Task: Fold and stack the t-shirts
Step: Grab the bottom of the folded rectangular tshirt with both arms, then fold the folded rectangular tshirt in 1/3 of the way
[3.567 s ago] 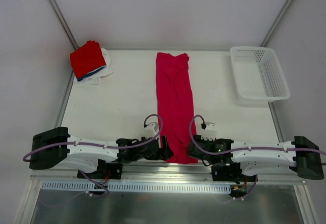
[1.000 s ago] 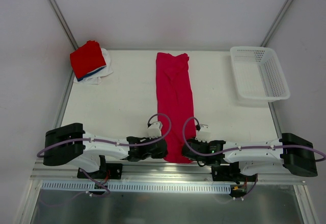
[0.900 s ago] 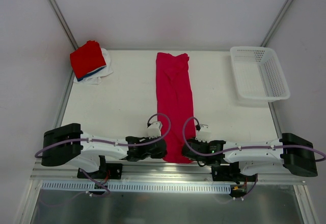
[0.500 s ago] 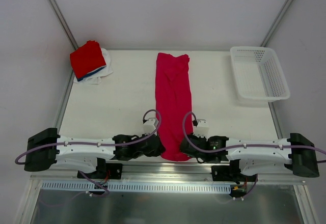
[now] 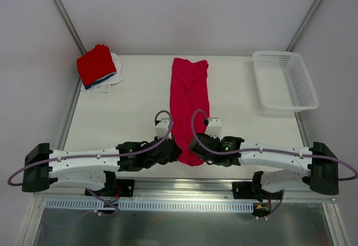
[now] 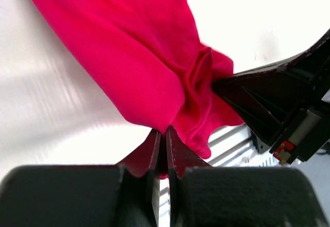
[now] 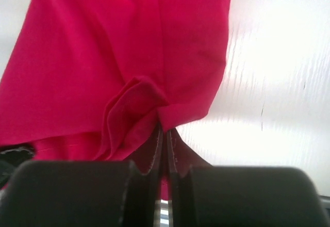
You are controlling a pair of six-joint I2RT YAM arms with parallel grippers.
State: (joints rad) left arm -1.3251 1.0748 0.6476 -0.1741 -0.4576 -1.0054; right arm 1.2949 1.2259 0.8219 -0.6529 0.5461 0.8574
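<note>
A crimson-pink t-shirt [image 5: 189, 98] lies as a long narrow strip down the middle of the table. Its near end is lifted and bunched. My left gripper [image 5: 178, 154] is shut on the near-left corner of that shirt [image 6: 149, 67], the cloth pinched between the fingers [image 6: 154, 149]. My right gripper [image 5: 194, 145] is shut on the near-right corner [image 7: 129, 57], cloth pinched between its fingers [image 7: 172, 147]. A stack of folded t-shirts [image 5: 98, 67], bright red on top with blue and white edges below, sits at the far left corner.
A white plastic mesh basket [image 5: 284, 83] stands at the far right of the table [image 5: 128, 117]. A metal rail [image 5: 168, 204] runs along the near edge by the arm bases. Grey walls close in the far side.
Both grippers, shut on the shirt's near corners, have lifted and moved away from the near edge toward the far side. The shirt's near end has bunched and looks shorter.
</note>
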